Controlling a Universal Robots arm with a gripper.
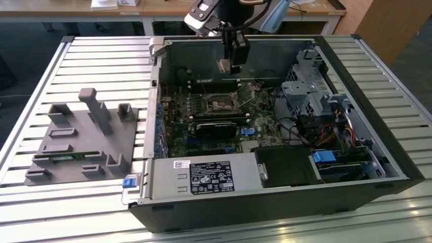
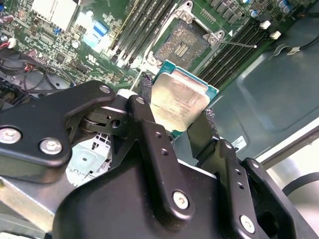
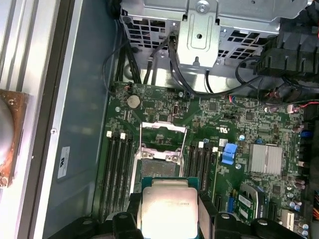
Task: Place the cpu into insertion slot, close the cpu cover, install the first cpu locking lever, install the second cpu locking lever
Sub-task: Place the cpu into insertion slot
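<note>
Small flat square cpu (image 2: pixel 180 99) with a dull silver-grey metal top and a narrow green edge, clamped by two opposite sides between the black fingers (image 2: pixel 152 134) of the hand (image 2: pixel 175 108). Hangs in the air, apart from the green motherboard (image 3: pixel 224 119) beneath. Faint print on the metal top, too small to read.

Beneath, uncovered: small square insertion slot (image 3: pixel 159 168) with a dark centre and silvery rim. Thin silvery cpu cover (image 3: pixel 163 130), a frame with a square window, standing raised off the slot. Thin silvery wire locking lever (image 2: pixel 239 45) unlatched, angled away from the slot over the long black narrow memory slots (image 3: pixel 117 169) that flank it on two sides.

In the exterior view: hand (image 1: pixel 229 65) with cpu (image 1: pixel 225 65) over the open black tower computer case (image 1: pixel 270 210), laid on its side on a slatted silver metal surface (image 1: pixel 101 55). Dark printed label (image 1: pixel 210 179) on the grey metal box (image 1: pixel 169 179) at the case's near corner. Small white sticker (image 3: pixel 62 162) on the grey inner side wall of the case. Print on both too small to read.

Open air all round the hand. Silver perforated drive cage (image 1: pixel 307 91) well apart at the exterior view's right. Grey plastic fixture (image 1: pixel 81 136) with upright posts outside the case at the exterior view's left.
</note>
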